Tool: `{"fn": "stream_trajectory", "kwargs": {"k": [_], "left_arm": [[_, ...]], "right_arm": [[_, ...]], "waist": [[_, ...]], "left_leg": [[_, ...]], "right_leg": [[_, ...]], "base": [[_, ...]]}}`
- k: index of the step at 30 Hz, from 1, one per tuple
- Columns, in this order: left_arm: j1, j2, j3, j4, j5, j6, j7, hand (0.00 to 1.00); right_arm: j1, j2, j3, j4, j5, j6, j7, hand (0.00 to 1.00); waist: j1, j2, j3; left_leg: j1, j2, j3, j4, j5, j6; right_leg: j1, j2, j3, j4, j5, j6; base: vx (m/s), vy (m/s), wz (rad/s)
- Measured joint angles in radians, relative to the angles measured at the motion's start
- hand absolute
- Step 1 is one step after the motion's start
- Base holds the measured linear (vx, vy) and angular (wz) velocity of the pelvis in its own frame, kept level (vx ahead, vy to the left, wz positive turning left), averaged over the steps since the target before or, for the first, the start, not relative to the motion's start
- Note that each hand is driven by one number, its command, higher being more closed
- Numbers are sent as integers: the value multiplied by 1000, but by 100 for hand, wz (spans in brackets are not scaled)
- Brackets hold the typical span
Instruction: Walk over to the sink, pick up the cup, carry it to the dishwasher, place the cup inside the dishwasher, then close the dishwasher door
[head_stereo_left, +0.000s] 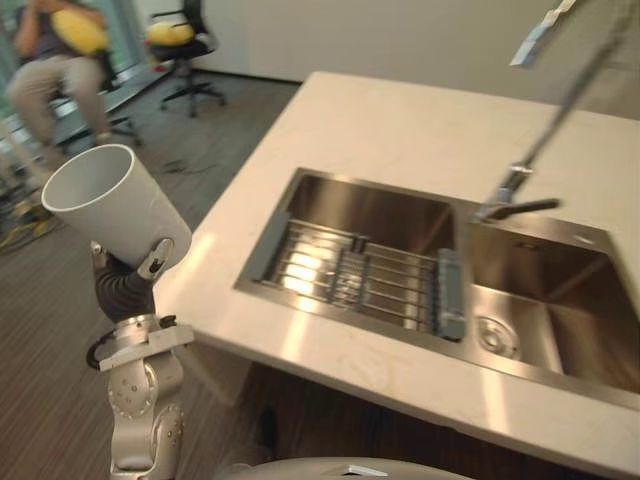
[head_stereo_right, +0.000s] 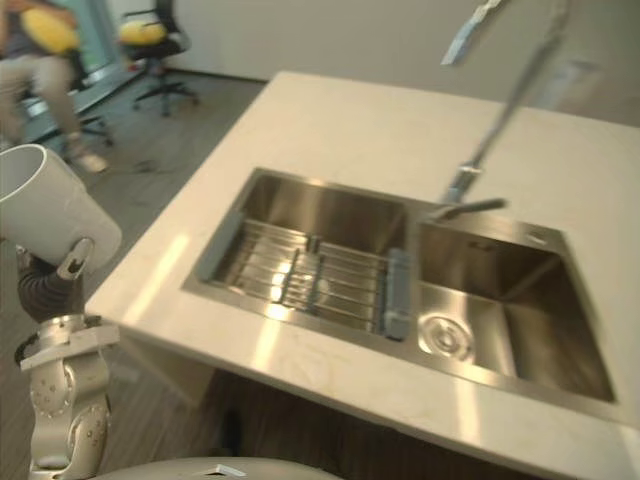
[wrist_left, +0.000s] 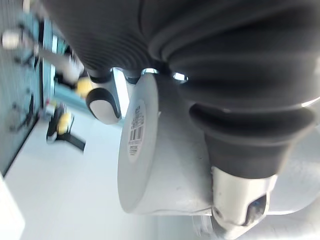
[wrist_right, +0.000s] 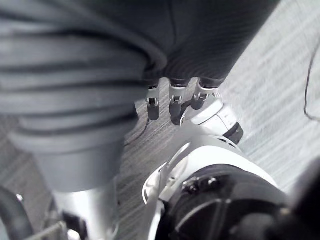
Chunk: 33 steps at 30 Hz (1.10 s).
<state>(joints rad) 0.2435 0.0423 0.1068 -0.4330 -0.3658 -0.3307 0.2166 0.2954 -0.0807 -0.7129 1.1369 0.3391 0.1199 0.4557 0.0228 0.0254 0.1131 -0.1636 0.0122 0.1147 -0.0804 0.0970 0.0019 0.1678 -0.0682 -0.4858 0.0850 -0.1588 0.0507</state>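
1. The cup (head_stereo_left: 110, 205) is gripped in the left hand (head_stereo_left: 152, 262), with fingers and thumb curled round its lower wall. It is held raised and tilted, mouth up and away, beyond the left edge of the counter (head_stereo_left: 400, 120) and well apart from the sink (head_stereo_left: 375, 205).
2. The right hand (wrist_right: 175, 107) is seen hanging with loose fingers, and nothing is held in it.
3. The step in hand is judged to be the carry to the dishwasher.
4. A firm grip is called for, since the smooth wall may slip under walking jolts.
5. The cup should be brought nearer upright and close to the body, so that the counter corner is cleared in any turn.
6. The person (head_stereo_left: 45, 70) seated beyond should be given room.
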Motion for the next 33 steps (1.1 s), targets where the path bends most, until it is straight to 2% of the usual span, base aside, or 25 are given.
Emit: {"fn": "stream_trajectory", "kwargs": {"k": [1,2,3,4,5,6,7,8,9,10,11,12,13,15,17,19,21,22,23,24,26,28,30,31,33], "left_arm": [[-2,-7,17,3,0,-6,5,100],[-12,-14,42,7,-3,-18,20,100],[-14,-16,53,7,-5,-24,21,100],[-13,-25,64,8,-5,-43,19,100],[-42,-44,53,25,-4,-53,14,100],[-69,-56,60,25,-3,-52,9,100],[-134,-58,97,16,-1,-65,-3,100],[-154,-56,119,28,-5,-85,-10,100],[-139,-54,131,26,-6,-100,-14,100],[-108,-64,138,30,-11,-116,-27,100],[-95,-73,119,28,-15,-126,-53,100],[-95,-75,112,27,-17,-132,-66,100],[-100,-66,97,27,-25,-143,-82,100],[-100,-55,68,17,-25,-160,-100,100],[-96,-48,58,8,-25,-173,-89,100],[-95,-49,44,10,-21,-169,-67,100],[-95,-49,17,14,-19,-161,-55,100],[-101,-51,-24,19,-15,-158,-47,100],[-127,-51,-80,50,-3,-167,-48,100],[-146,-50,-112,73,-2,-169,-48,100],[-190,-45,-198,153,-3,-169,-48,100],[-188,-53,-209,192,-3,-169,-36,100],[-187,-59,-203,212,-3,-168,-8,100],[-188,-58,-200,213,-2,-168,4,100],[-189,-49,-196,212,-1,-164,19,100]], "right_arm": [[-14,0,1,15,-9,-10,0,0],[-45,-15,3,18,-25,-14,-7,0],[-51,-21,4,12,-26,-11,-10,0],[-50,-36,3,-13,-21,-8,-10,0],[-57,-67,-11,-21,-8,-8,-9,0],[-67,-76,-22,-9,-8,-4,-8,0],[-66,-53,-20,4,-15,-11,-5,0],[-67,-49,-13,19,-24,-19,-5,0],[-73,-51,-14,20,-33,-21,1,0],[-58,-53,-9,18,-33,-39,4,0],[-41,-61,-3,19,-33,-52,3,0],[-42,-67,-3,19,-33,-54,3,0],[-42,-42,2,18,-31,-62,4,0],[-26,5,4,19,-14,-65,0,0],[-8,17,41,13,8,-68,-18,0],[4,14,60,-15,8,-69,-30,0],[24,17,72,-52,8,-79,-30,0],[52,20,85,-79,7,-99,-31,0],[83,37,86,-86,6,-121,-40,0],[104,54,97,-93,4,-125,-48,0],[180,129,195,-97,9,-149,-87,0],[229,145,275,-105,7,-176,-103,0],[257,151,362,-128,3,-197,-132,0],[273,161,407,-141,-22,-206,-144,0],[291,184,465,-150,-57,-215,-177,0]], "waist": [[9,-8,7],[15,-8,24],[17,-15,29],[20,2,23],[8,75,31],[-20,85,21],[-74,20,22],[-55,1,40],[-55,-7,46],[-67,11,41],[-75,52,30],[-76,69,28],[-91,57,36],[-97,37,49],[-84,32,50],[-82,32,50],[-91,49,60],[-108,56,63],[-127,77,49],[-136,78,47],[-141,41,37],[-139,16,34],[-144,5,22],[-154,-13,10],[-161,-60,-21]], "left_leg": [[-18,4,85,22,-30,24],[-58,42,283,192,-80,101],[-64,70,363,291,-101,132],[-39,142,468,447,-101,204],[-55,108,400,409,-57,157],[-49,63,321,301,0,102],[-7,-36,279,206,-2,105],[40,34,389,412,-162,177],[89,70,425,451,-198,119],[172,159,480,441,-232,30],[223,199,486,347,-220,-48],[228,173,489,308,-228,-43],[223,132,529,265,-212,-10],[239,78,544,195,-187,29],[255,14,480,95,-156,46],[254,-19,440,50,-135,63],[258,-47,399,23,-124,78],[256,-65,338,14,-119,101],[242,-65,267,14,-113,113],[234,-64,225,16,-114,110],[215,-81,117,11,-112,106],[209,-93,103,8,-114,106],[205,-91,102,13,-121,105],[196,-91,104,33,-138,97],[178,-86,164,93,-194,76]], "right_leg": [[-5,-18,-27,-12,7,-1],[-13,-57,-91,10,11,1],[-14,-75,-117,29,11,2],[-23,-100,-177,106,0,-1],[-72,-78,-194,204,-80,-40],[-97,-30,-183,135,-93,-83],[-119,-64,-186,23,45,-71],[-117,-124,-261,83,47,-45],[-104,-146,-281,88,46,-43],[-72,-158,-351,98,52,-33],[-61,-176,-437,140,44,-17],[-60,-198,-472,171,42,-16],[-26,-248,-554,199,42,-16],[44,-286,-673,197,52,-18],[74,-304,-708,189,76,-25],[77,-322,-701,210,109,-33],[66,-352,-628,261,127,-54],[31,-371,-458,330,145,-104],[-31,-320,-218,354,40,-73],[-47,-269,-100,342,-1,-60],[-132,-109,310,327,-96,-15],[-195,-52,483,318,-127,23],[-248,-29,566,279,-123,40],[-253,-32,595,216,-101,55],[-222,-70,587,112,42,44]], "base": [[-68,32,135],[43,25,100],[152,36,114],[-63,-20,138],[-243,-47,178],[-385,56,288],[-50,88,283],[194,55,236],[409,-112,160],[352,-73,172],[231,59,190],[4,284,202],[-107,328,165],[-135,304,180],[-68,209,126],[-37,142,72],[20,217,75],[109,412,133],[108,435,159],[20,342,186],[-84,209,159],[-127,110,61],[-74,74,14],[41,23,3],[123,-91,0]]}}
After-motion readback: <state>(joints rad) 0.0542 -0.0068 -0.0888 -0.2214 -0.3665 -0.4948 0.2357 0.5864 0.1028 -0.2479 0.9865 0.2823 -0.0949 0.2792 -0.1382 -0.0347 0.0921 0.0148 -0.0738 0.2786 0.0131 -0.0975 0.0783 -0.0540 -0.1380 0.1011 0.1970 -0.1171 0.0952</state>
